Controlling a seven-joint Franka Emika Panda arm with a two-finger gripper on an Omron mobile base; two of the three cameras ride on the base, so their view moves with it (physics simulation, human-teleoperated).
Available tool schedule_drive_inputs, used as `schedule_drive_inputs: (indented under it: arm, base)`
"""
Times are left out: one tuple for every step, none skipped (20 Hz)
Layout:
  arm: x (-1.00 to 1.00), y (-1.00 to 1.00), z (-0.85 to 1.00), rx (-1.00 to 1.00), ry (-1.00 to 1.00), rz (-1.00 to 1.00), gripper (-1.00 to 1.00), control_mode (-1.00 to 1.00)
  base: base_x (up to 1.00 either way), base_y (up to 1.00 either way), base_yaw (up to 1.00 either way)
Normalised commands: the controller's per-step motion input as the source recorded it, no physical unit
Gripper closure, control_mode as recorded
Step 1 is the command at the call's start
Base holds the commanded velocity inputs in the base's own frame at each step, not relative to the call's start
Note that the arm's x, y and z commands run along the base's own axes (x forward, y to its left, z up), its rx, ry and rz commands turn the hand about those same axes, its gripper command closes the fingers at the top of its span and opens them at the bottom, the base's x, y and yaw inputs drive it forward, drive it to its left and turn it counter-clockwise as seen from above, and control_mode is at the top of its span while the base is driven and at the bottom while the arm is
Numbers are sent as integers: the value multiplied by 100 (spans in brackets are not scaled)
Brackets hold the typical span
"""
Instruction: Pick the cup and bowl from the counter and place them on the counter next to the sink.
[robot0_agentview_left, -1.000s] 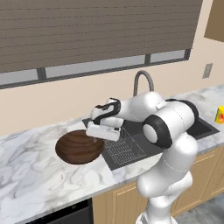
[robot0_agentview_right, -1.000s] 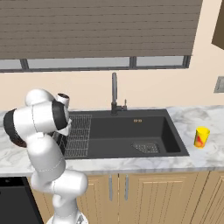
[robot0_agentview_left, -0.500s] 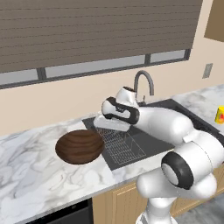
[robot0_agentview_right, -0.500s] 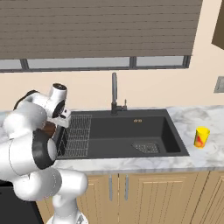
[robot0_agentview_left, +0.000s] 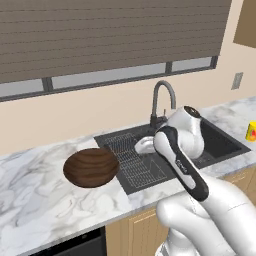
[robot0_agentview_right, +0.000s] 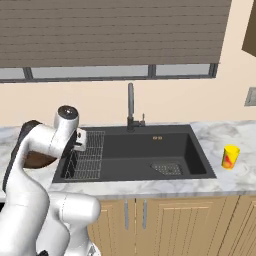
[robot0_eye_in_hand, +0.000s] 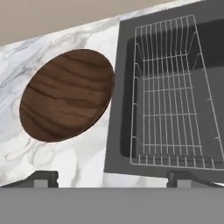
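Resting on the counter (robot0_agentview_left: 35, 200) just left of the sink (robot0_agentview_left: 220, 145), the bowl (robot0_agentview_left: 91, 167) is seen as a wide dark brown wood-grain round, its rim close to the sink's left edge. In the hand view the bowl (robot0_eye_in_hand: 68, 100) lies ahead and to the left of the two finger tips, with bare marble between it and them, and nothing is held. The end effector (robot0_eye_in_hand: 113, 178) is spread wide, its tips set far apart at the bottom of that view, one over the counter (robot0_eye_in_hand: 65, 166) and one over the sink's front edge. The wire rack (robot0_eye_in_hand: 175, 92) is seen inside the left part of the basin, ahead and to the right.

The cup (robot0_agentview_right: 230, 157) stands upright on the counter (robot0_agentview_right: 235, 175) to the right of the sink (robot0_agentview_right: 145, 150), well apart from the bowl and from the end effector; in the left base view it (robot0_agentview_left: 251, 131) is cut by the right edge.

The arm is bent over the sink's left half, its wrist raised above the wire rack (robot0_agentview_left: 137, 160), with the hand pointed down and toward the bowl. The faucet (robot0_agentview_left: 162, 100) rises behind the arm.
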Motion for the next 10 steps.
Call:
schedule_drive_inputs:
  arm:
    - [-59,-33,88,0,-21,7,-100,-100]
    - [-63,-29,81,0,-22,5,-100,-100]
    - [-64,-29,81,0,-21,4,-100,-100]
    - [-66,-29,75,0,-21,4,-100,-100]
    - [-76,-24,76,0,-20,4,-100,-100]
    - [-76,-21,75,0,-19,4,-100,-100]
    - [-74,-18,72,0,-14,4,-100,-100]
    - [-79,-14,66,0,-9,4,-100,-100]
    - [-69,-14,56,0,0,3,-100,-100]
    - [-68,-15,51,0,0,2,-100,-100]
  base:
    - [0,0,0]
    - [0,0,0]
    - [0,0,0]
    - [0,0,0]
    - [0,0,0]
    - [0,0,0]
    - [0,0,0]
    - [0,0,0]
    - [0,0,0]
    - [0,0,0]
